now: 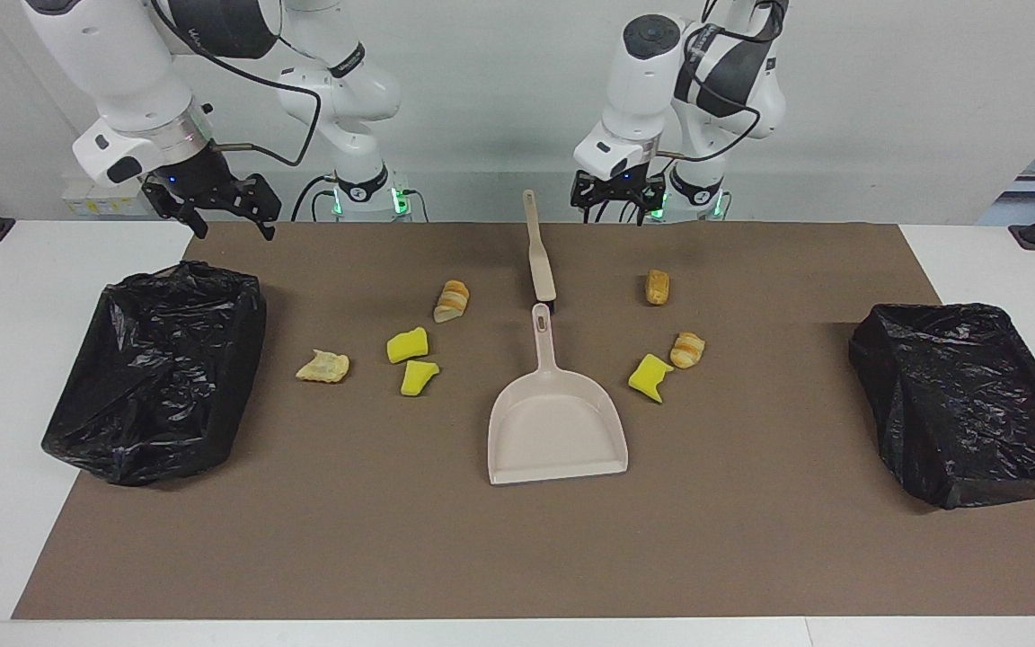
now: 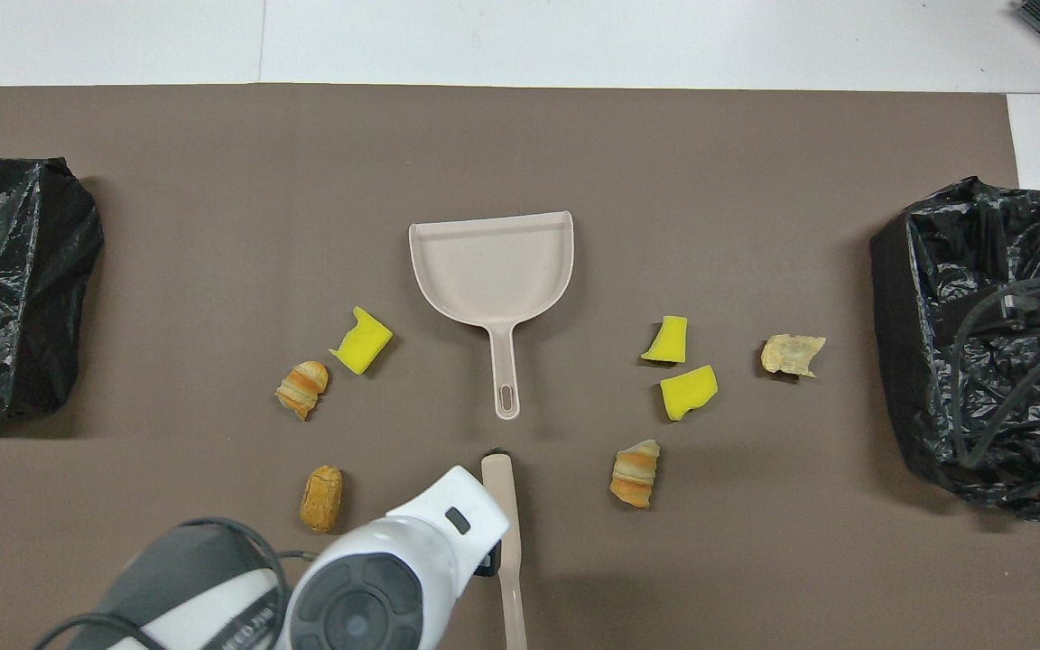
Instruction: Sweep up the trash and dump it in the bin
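Nearest the robots, you have the left gripper point(image 1: 618, 193) up in the air over the mat, just beside the brush point(image 1: 537, 252) near its head end. Its fingers are spread and empty. The right gripper point(image 1: 223, 208) hangs over the mat's side at the right arm's end, above one black-bagged bin point(image 1: 158, 368). Its fingers are also spread and hold nothing. There is lettering on the left arm's dark link, but it is too small to read.

The brush lies flat, in line with the dustpan point(image 1: 556, 431) and nearer to the robots. Its head almost meets the tip of the dustpan's handle.

Your trash lies in two loose groups on the mat, one on each side of the dustpan, and none of it is in the pan:
- **Toward the left arm's end:** a brown roll point(image 1: 657, 287) level with the brush head. Farther out, a striped bread piece point(image 1: 687, 350) sits just beside a yellow chunk point(image 1: 650, 376).
- **Toward the right arm's end:** a second striped piece point(image 1: 452, 300), then two yellow chunks point(image 1: 407, 345) point(image 1: 418, 377) close together, and a tan flake point(image 1: 323, 366) farther toward the bin.

The dustpan's mouth points away from the robots. The other bin point(image 1: 962, 400) sits well apart from it, at the left arm's end.
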### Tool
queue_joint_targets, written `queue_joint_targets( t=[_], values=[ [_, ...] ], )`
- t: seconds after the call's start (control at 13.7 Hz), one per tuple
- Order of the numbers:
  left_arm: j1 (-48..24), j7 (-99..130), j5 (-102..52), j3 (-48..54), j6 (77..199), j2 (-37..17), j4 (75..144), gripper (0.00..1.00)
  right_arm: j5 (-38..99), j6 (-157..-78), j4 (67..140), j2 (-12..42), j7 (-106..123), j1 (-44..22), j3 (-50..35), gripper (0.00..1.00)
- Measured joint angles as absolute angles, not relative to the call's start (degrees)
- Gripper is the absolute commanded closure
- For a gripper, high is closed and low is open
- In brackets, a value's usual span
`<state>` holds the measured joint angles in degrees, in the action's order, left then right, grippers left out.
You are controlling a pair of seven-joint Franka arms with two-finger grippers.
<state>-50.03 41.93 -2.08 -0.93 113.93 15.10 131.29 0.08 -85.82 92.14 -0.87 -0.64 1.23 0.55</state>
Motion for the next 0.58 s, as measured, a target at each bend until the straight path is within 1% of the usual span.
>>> queue_joint_targets(
  t=[0.22, 0.51, 0.58],
  values=[
    [-57.20, 52.13, -2.09, -0.86, 124.30, 12.90, 137.08, 0.00, 0.08, -86.73, 92.12, 0.26, -0.66, -0.99, 0.38, 0.00],
    [-63.90, 57.02, -2.09, -0.92, 128.85, 8.80, 139.13, 0.00, 0.28, -87.02, 91.83, 2.36, -2.55, -3.61, -0.07, 0.00],
    [-65.30, 57.79, -2.09, -0.91, 129.98, 8.38, 139.73, 0.04, 0.30, -87.57, 91.80, 2.73, -4.31, -4.53, -0.20, 0.00]
  ],
)
